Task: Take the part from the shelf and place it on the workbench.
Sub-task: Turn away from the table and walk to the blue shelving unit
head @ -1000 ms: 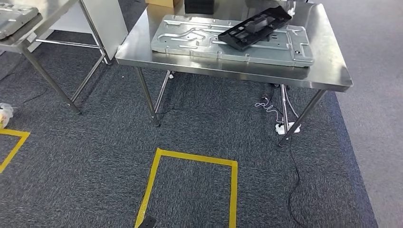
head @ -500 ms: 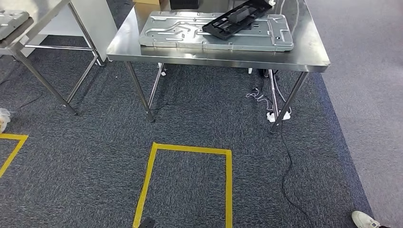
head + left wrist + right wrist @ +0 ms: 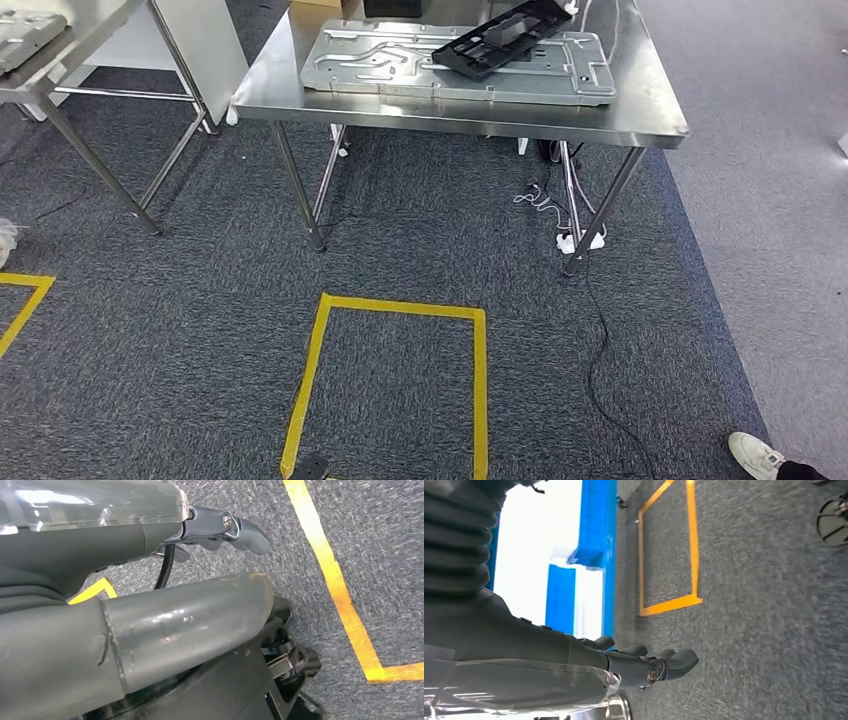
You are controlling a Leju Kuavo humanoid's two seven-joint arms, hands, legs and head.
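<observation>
On the workbench (image 3: 600, 125), toward its far edge, you see the black part (image 3: 500, 35) lying across a grey metal panel (image 3: 400, 65), its far end cut off. Your left hand (image 3: 150, 625) and right hand (image 3: 634, 665) hold nothing, fingers loosely extended.

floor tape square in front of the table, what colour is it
Yellow. The tape square lies on dark grey carpet, clearest in the head view.

part (image 3: 502, 35) on plate (image 3: 400, 62), plate on workbench (image 3: 640, 115), floor square (image 3: 390, 385) in front
</observation>
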